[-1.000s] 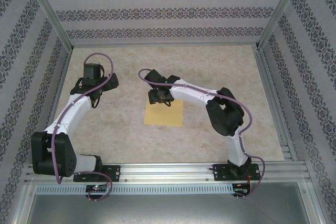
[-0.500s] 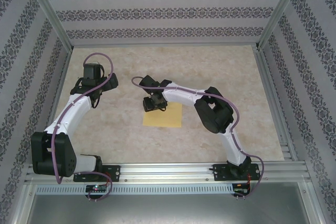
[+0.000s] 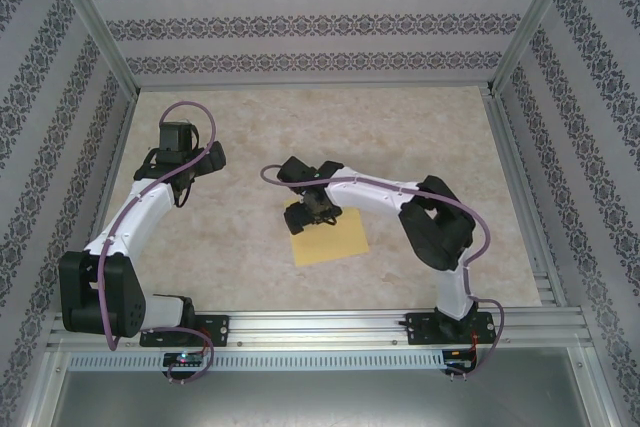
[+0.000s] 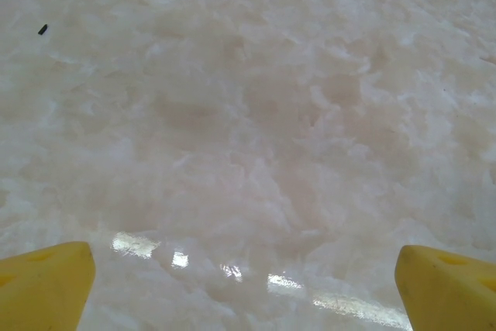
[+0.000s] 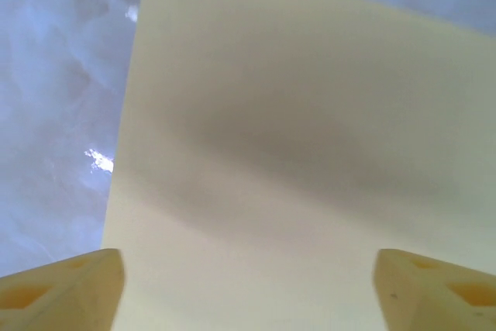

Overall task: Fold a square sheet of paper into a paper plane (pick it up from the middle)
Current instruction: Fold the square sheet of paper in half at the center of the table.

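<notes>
The square sheet of paper [image 3: 335,239] is plain yellow and lies flat on the beige table [image 3: 420,127], turned slightly askew. My right gripper [image 3: 313,212] hangs over the sheet's far left part. In the right wrist view the paper [image 5: 294,153] spreads under the gripper [image 5: 248,284], whose yellow fingertips [image 5: 62,288] stand far apart with nothing pinched between them. My left gripper [image 3: 195,162] is well to the left of the sheet over bare tabletop. It is open [image 4: 244,284], with its fingertips [image 4: 46,284] at the frame's lower corners.
Patterned walls and metal frame posts [image 3: 95,27] enclose the table on three sides. A metal rail [image 3: 320,325] carrying both arm bases runs along the near edge. A small dark speck [image 4: 43,29] lies on the tabletop ahead of the left gripper.
The right gripper moved nearer and a little right, and its jaws opened wider. The paper slid toward the near right and rotated. The left arm stayed still.
</notes>
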